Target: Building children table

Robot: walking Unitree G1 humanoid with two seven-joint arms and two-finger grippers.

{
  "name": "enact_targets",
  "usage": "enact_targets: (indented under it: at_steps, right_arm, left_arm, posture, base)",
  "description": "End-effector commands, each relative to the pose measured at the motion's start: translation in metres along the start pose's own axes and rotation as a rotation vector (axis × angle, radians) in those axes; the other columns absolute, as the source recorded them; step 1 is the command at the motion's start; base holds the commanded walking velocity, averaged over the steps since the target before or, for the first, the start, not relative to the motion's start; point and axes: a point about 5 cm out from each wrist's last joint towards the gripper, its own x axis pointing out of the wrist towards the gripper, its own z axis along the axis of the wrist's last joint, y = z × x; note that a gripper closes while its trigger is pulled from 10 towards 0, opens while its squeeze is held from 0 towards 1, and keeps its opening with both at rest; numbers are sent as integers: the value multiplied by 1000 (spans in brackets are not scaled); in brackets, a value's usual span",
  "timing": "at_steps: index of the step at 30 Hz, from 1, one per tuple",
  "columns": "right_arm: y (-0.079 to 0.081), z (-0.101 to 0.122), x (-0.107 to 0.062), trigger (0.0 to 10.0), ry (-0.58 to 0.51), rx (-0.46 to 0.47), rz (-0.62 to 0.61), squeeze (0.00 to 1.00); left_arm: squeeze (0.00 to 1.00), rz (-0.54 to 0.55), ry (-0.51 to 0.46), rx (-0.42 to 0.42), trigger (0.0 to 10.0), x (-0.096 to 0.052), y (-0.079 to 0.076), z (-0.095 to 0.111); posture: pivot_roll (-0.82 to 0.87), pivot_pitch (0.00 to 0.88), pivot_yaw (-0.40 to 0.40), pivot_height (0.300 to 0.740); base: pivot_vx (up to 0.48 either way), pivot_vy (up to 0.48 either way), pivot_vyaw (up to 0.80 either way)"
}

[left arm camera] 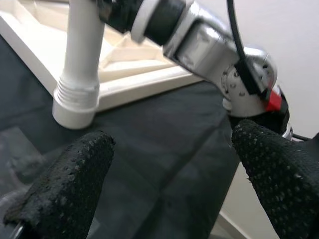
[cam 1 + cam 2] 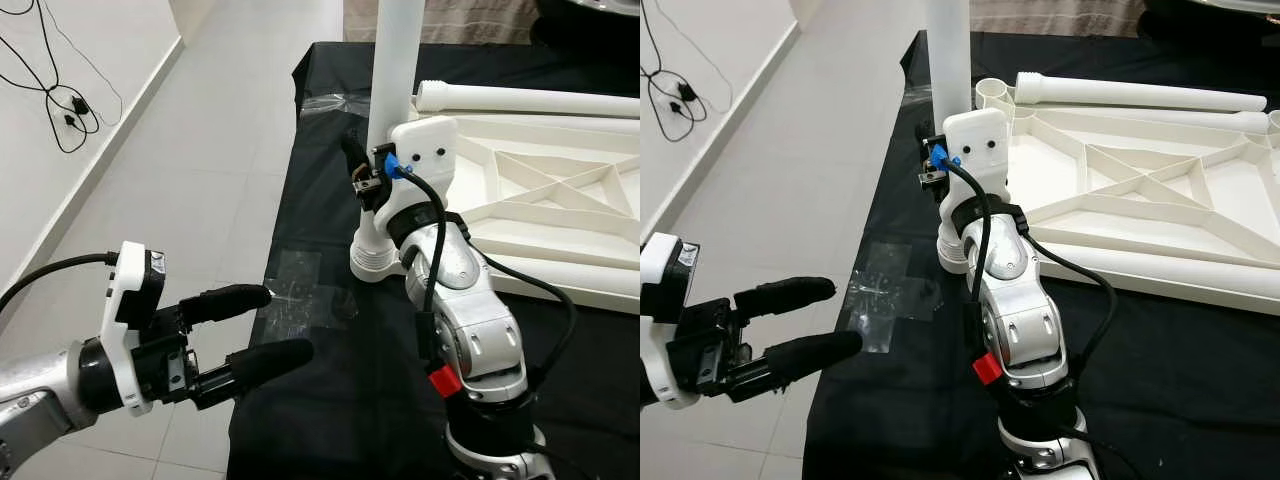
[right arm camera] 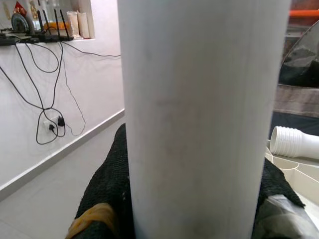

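Right gripper (image 2: 372,170) clamps 1 upright leg (image 2: 393,90) at the tabletop's corner socket; left gripper (image 2: 262,330) waits open, empty; next, seat leg firmly in that socket.

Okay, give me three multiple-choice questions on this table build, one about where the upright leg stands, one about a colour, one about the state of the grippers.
1. Where does the threaded end of the upright white leg rest?
A. on the black cloth beside the tabletop
B. in a corner socket of the tabletop
C. on the tiled floor

2. What colour is the upturned tabletop?
A. grey
B. white
C. light brown

3. How does the left gripper stand?
A. shut on the leg
B. shut on a cable
C. open, holding nothing

Answers:
1 B, the ribbed end sits in a corner socket of the tabletop.
2 B, its frame and ribs are white.
3 C, its fingers are spread apart at the cloth's edge with nothing between them, while the right gripper is the one clamped on the leg.
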Motion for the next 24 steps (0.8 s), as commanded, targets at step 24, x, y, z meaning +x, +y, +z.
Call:
enact_targets:
  at_steps: [24]
  right_arm:
    - [-11,-29,-24,0,10,70,-24,0]
  left_arm:
    - [0,188,0,-61,10000,27,1,-51]
  posture:
    - [81,262,57,740]
  base:
    - [0,0,0]
